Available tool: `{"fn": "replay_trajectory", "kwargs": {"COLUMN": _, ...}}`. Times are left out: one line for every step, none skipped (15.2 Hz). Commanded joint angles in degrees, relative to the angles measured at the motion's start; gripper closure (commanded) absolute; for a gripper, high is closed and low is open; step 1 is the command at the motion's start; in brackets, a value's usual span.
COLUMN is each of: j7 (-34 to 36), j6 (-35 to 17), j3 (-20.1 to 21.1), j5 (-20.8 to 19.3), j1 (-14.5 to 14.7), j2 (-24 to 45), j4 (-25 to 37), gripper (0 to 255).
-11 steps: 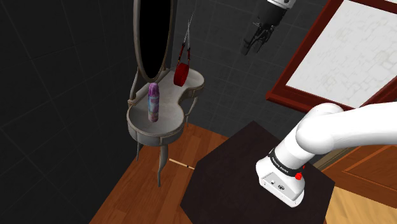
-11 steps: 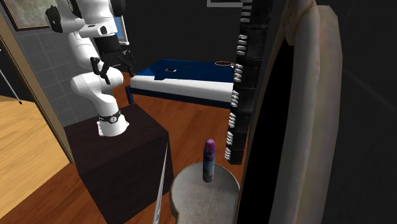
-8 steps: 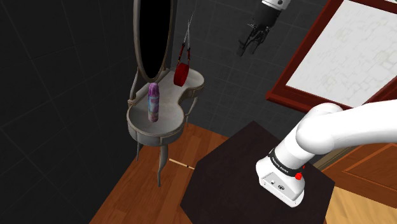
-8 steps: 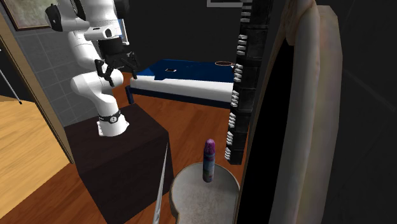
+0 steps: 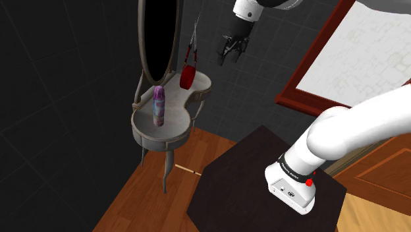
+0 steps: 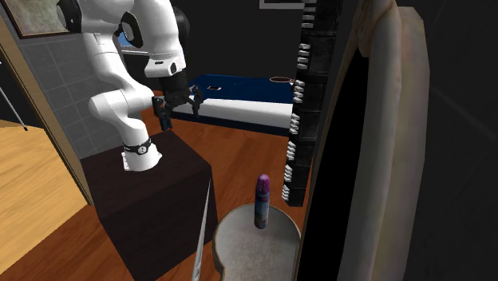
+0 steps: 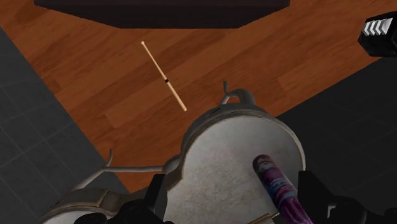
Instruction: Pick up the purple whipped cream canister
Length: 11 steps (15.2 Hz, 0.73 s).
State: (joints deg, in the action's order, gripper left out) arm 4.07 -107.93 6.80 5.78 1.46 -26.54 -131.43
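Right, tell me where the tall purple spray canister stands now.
In the shoulder view, the purple canister stands upright on the left lobe of the pale vanity table, below the oval mirror, left of the red object.

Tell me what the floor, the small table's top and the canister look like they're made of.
Floor: wood, reddish-brown boards with visible grain. Table top: a pale, speckled, matte surface, possibly stone or worn paint; the look leaves it open. Canister: a smooth body printed in purple and pink; whether it is metal or plastic is unclear.
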Motion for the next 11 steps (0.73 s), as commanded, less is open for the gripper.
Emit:
{"fn": "replay_trajectory", "kwargs": {"j7": 1.9, "j6": -1.7, "j3": 1.4, "j5": 0.2, "j1": 0.4, "j2": 4.0, "j4": 1.8, "gripper": 0}}
{"fn": "replay_trajectory", "kwargs": {"j7": 2.6, "j6": -2.7, "j3": 2.0, "j5": 0.1, "j1": 0.5, "j2": 6.1, "j4": 2.8, "gripper": 0}}
{"fn": "replay_trajectory", "kwargs": {"j7": 3.4, "j6": -3.6, "j3": 2.6, "j5": 0.0, "j1": 0.6, "j2": 8.3, "j4": 3.8, "gripper": 0}}
{"fn": "replay_trajectory", "kwargs": {"j7": 4.3, "j6": -4.4, "j3": 3.2, "j5": -0.2, "j1": 0.7, "j2": 10.4, "j4": 4.8, "gripper": 0}}
{"fn": "replay_trajectory", "kwargs": {"j7": 5.1, "j6": -5.2, "j3": 3.7, "j5": -0.4, "j1": 0.8, "j2": 12.6, "j4": 6.0, "gripper": 0}}
{"fn": "replay_trajectory", "kwargs": {"j7": 5.9, "j6": -5.9, "j3": 4.2, "j5": -0.7, "j1": 0.9, "j2": 14.8, "j4": 7.2, "gripper": 0}}
{"fn": "replay_trajectory", "kwargs": {"j7": 6.8, "j6": -6.6, "j3": 4.7, "j5": -1.0, "j1": 1.1, "j2": 17.1, "j4": 8.5, "gripper": 0}}
{"fn": "replay_trajectory", "kwargs": {"j7": 7.6, "j6": -7.2, "j3": 5.1, "j5": -1.4, "j1": 1.2, "j2": 19.3, "j4": 9.8, "gripper": 0}}
{"fn": "replay_trajectory", "kwargs": {"j7": 8.5, "j6": -7.7, "j3": 5.5, "j5": -1.8, "j1": 1.4, "j2": 21.6, "j4": 11.3, "gripper": 0}}
{"fn": "replay_trajectory", "kwargs": {"j7": 9.4, "j6": -8.2, "j3": 5.9, "j5": -2.3, "j1": 1.6, "j2": 23.9, "j4": 12.8, "gripper": 0}}
{"fn": "replay_trajectory", "kwargs": {"j7": 10.2, "j6": -8.6, "j3": 6.2, "j5": -2.8, "j1": 1.8, "j2": 26.1, "j4": 14.3, "gripper": 0}}
